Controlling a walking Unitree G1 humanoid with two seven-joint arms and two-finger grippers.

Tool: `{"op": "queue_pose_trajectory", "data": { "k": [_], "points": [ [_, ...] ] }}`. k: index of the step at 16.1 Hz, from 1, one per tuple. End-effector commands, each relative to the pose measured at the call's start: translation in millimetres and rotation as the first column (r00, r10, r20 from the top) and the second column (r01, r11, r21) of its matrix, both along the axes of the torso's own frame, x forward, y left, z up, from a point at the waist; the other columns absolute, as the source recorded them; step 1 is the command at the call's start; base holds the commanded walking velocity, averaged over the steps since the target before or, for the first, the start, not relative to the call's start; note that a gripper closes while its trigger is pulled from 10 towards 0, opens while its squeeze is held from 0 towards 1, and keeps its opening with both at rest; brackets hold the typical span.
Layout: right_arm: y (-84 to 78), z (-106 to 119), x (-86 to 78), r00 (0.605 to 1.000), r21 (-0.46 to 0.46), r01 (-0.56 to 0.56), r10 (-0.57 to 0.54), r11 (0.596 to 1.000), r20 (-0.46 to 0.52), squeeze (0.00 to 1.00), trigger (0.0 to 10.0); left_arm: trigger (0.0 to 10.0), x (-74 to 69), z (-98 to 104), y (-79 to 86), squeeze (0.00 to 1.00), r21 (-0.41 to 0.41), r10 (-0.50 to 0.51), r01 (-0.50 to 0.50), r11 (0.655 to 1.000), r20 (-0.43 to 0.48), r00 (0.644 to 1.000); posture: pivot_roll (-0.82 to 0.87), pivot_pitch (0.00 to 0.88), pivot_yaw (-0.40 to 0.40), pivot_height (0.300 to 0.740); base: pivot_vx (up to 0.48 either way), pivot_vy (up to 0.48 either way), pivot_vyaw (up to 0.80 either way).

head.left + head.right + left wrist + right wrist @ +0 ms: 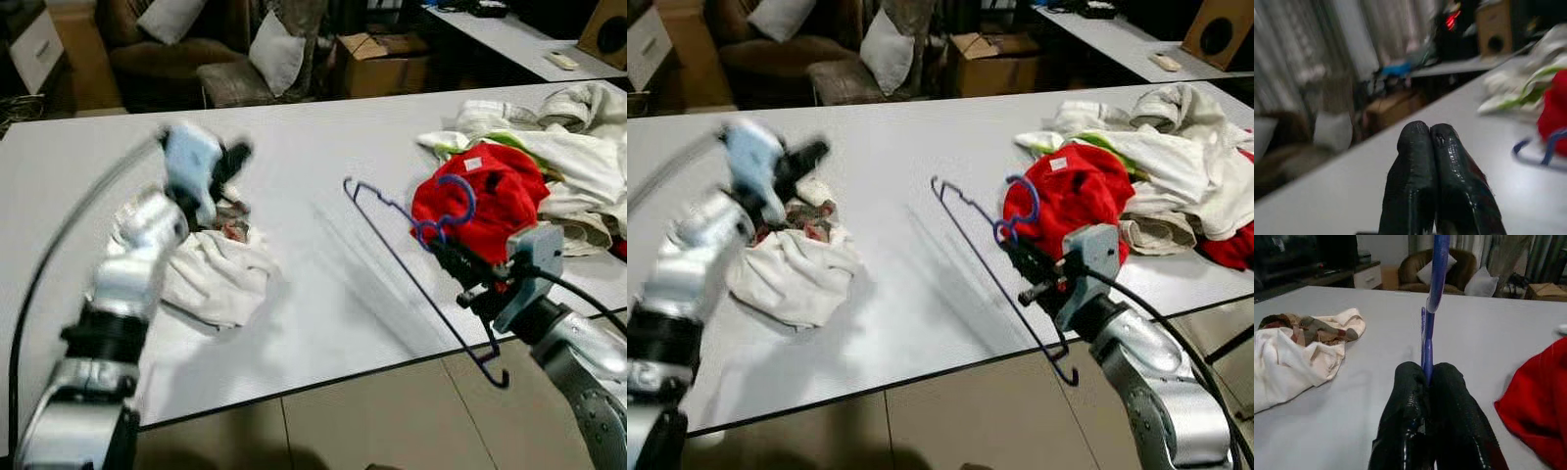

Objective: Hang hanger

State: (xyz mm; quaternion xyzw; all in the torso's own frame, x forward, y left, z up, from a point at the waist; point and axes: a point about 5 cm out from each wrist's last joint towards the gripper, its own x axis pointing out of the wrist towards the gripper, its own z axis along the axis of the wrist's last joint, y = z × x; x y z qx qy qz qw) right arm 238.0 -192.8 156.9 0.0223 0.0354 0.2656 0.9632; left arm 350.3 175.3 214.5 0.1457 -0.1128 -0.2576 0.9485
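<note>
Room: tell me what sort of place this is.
Likely a living room used for sorting laundry: a sofa with cushions, a white table piled with clothes, and a cardboard box.

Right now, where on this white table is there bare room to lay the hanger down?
The widest bare patch of the white table lies between the crumpled cream cloth by the left claw and the red garment. The far strip toward the sofa is also bare. The right end is crowded with the heap of white laundry. The right claw holds the blue wire hanger.
</note>
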Motion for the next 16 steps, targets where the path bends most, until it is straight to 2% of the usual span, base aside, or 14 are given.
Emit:
{"op": "queue_pose_trajectory", "data": {
  "k": [1, 2, 3, 4, 5, 7, 9, 11, 14, 15, 16],
  "points": [
    [-3.2, 0.8, 1.8, 1.0, -0.001, 0.018, -0.018, 1.0, 0.007, 0.0, 10.0, 0.0, -5.9, -8.4, -2.7, 0.0, 0.084, -0.083, 0.087, 0.993, -0.058, 0.995, -0.14, 0.0, -0.015, 0.74, 0.0, 0.0, 0.0],
    [-3.1, 0.2, 1.2, 1.0, -0.001, 0.015, -0.015, 1.0, 0.005, 0.0, 10.0, 3.5, -15.9, -23.8, -3.9, 0.0, 0.187, -0.147, 0.17, 0.968, -0.133, 0.98, -0.14, 0.0, -0.014, 0.74, 0.0, 0.0, 0.0],
    [-4.6, -2.8, -0.5, 1.0, -0.01, 0.009, -0.009, 1.0, -0.011, 0.0, 10.0, 10.0, -27.3, -39.1, -4.1, 0.0, 0.21, -0.204, 0.25, 0.945, -0.219, 0.954, -0.14, 0.0, -0.014, 0.74, 0.0, 0.0, 0.0],
    [-6.8, -7.0, -2.8, 0.999, -0.023, -0.001, 0.0, 1.0, -0.036, 0.0, 10.0, 10.0, -34.8, -51.7, -3.5, 0.3, 0.248, -0.227, 0.298, 0.922, -0.277, 0.934, -0.14, 0.0, -0.014, 0.74, 0.0, 0.0, 0.0],
    [-8.6, -9.5, -4.4, 0.999, -0.031, -0.004, 0.003, 1.0, -0.05, 0.0, 10.0, 10.0, -36.9, -57.4, -3.5, 1.0, 0.265, -0.227, 0.31, 0.913, -0.303, 0.926, -0.14, 0.0, -0.016, 0.74, 0.0, 0.0, 0.0],
    [-18.1, -18.1, -5.6, 0.996, -0.048, 0.049, -0.052, 0.998, -0.078, 0.0, 10.0, 10.0, -40.1, -70.0, -6.0, 1.0, 0.284, -0.201, 0.313, 0.907, -0.362, 0.91, -0.14, 0.0, -0.012, 0.74, 0.0, 0.0, 0.0],
    [-23.4, -23.2, -6.3, 0.99, -0.032, 0.111, -0.113, 0.993, -0.085, 0.0, 10.0, 10.0, -40.2, -75.2, -6.1, 1.0, 0.291, -0.148, 0.268, 0.919, -0.375, 0.915, -0.15, 0.0, -0.007, 0.74, 0.0, 0.0, 0.0],
    [-23.7, -32.4, -14.5, 0.987, -0.023, 0.118, -0.12, 0.993, -0.106, 0.0, 10.0, 10.0, -46.3, -81.0, -5.8, 1.0, 0.293, -0.126, 0.259, 0.92, -0.405, 0.906, -0.16, 0.0, -0.004, 0.74, 0.0, 0.0, 0.0],
    [-24.8, -39.4, -18.6, 0.982, -0.008, 0.133, -0.133, 0.991, -0.13, 0.0, 10.0, 10.0, -59.3, -94.5, -5.0, 1.0, 0.328, -0.127, 0.311, 0.892, -0.479, 0.869, -0.16, 0.0, -0.008, 0.74, 0.0, 0.0, 0.0],
    [-24.7, -39.9, -18.8, 0.983, -0.008, 0.133, -0.133, 0.991, -0.131, 0.0, 10.0, 10.0, -60.2, -95.0, -5.6, 1.0, 0.323, -0.123, 0.308, 0.895, -0.484, 0.867, -0.16, 0.0, -0.008, 0.74, 0.0, 0.0, 0.0],
    [-24.3, -40.3, -18.8, 0.983, -0.009, 0.131, -0.131, 0.991, -0.131, 0.0, 10.0, 10.0, -59.2, -96.4, -4.6, 0.91, 0.344, -0.098, 0.288, 0.894, -0.478, 0.873, -0.15, 0.0, -0.011, 0.74, 0.0, 0.0, 0.0]
  ]
}}
